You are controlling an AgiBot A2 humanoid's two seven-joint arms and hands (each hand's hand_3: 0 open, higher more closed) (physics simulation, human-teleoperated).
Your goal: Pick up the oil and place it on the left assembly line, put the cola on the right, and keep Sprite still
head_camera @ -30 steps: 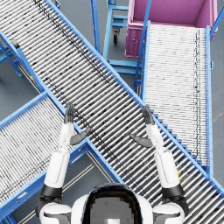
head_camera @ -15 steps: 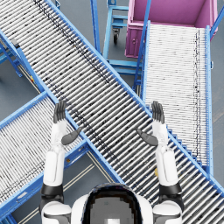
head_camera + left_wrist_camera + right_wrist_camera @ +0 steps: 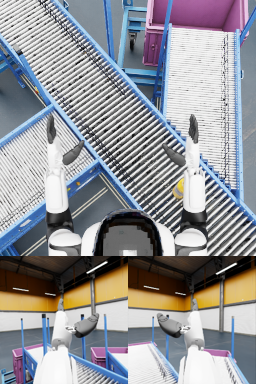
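Oil (image 3: 178, 190), a yellow item half hidden by the right forearm (image 3: 193, 192), sits on the diagonal conveyor (image 3: 115, 120). Left hand (image 3: 57, 148) and right hand (image 3: 187, 150) are raised, fingers spread, holding nothing.

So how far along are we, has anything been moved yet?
Done: nothing that shows. In hand: nothing; the left hand and right hand are both raised, fingers apart, empty. Left: everything. The one item in view is a yellow thing, possibly the oil, on the middle conveyor, half hidden beside the right forearm. Cola and Sprite are not in view.
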